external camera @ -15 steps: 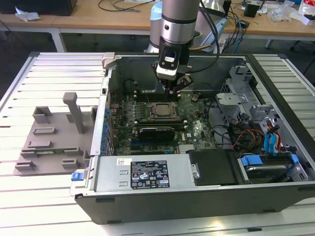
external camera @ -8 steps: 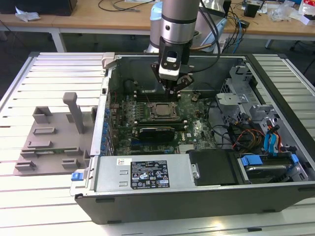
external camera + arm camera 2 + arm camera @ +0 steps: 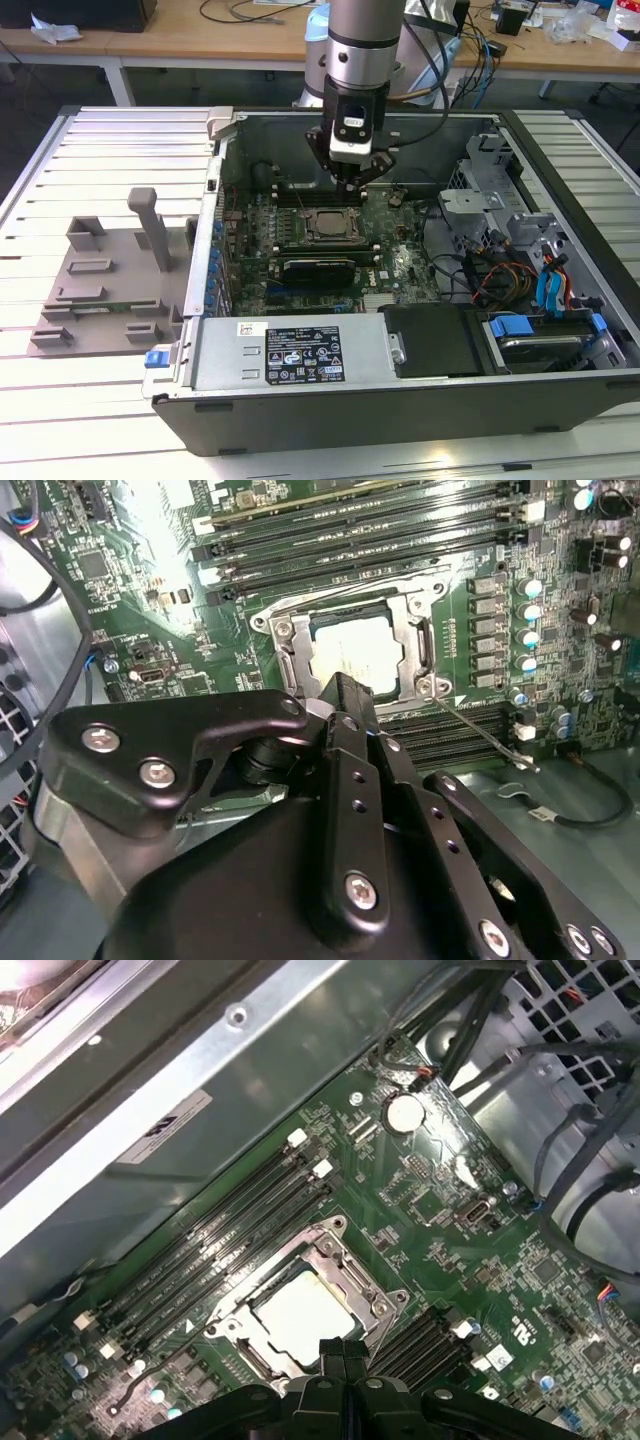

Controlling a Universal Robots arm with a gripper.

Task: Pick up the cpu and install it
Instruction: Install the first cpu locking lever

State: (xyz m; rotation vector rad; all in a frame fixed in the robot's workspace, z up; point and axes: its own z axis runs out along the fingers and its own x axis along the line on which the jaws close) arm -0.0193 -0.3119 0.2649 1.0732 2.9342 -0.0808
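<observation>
The cpu (image 3: 327,225), a flat square chip with a pale silver top, lies inside the metal socket frame (image 3: 303,226) on the green motherboard (image 3: 400,262) of the open computer case. Both wrist views show the cpu (image 3: 352,652) (image 3: 300,1317) flat within the frame. My gripper (image 3: 352,182) hangs just above the socket, a little toward the case's back wall. Its black fingertips (image 3: 341,1345) sit pressed together with nothing between them, and the gripper (image 3: 345,687) covers one edge of the socket.
A thin wire lever (image 3: 482,732) sticks out beside the socket. Memory slots (image 3: 215,1245) run on both sides of it. A long black card (image 3: 318,268) lies in front, and a grey plastic tray (image 3: 110,290) sits on the exterior view's left. Drive bays and cables (image 3: 530,290) fill the right.
</observation>
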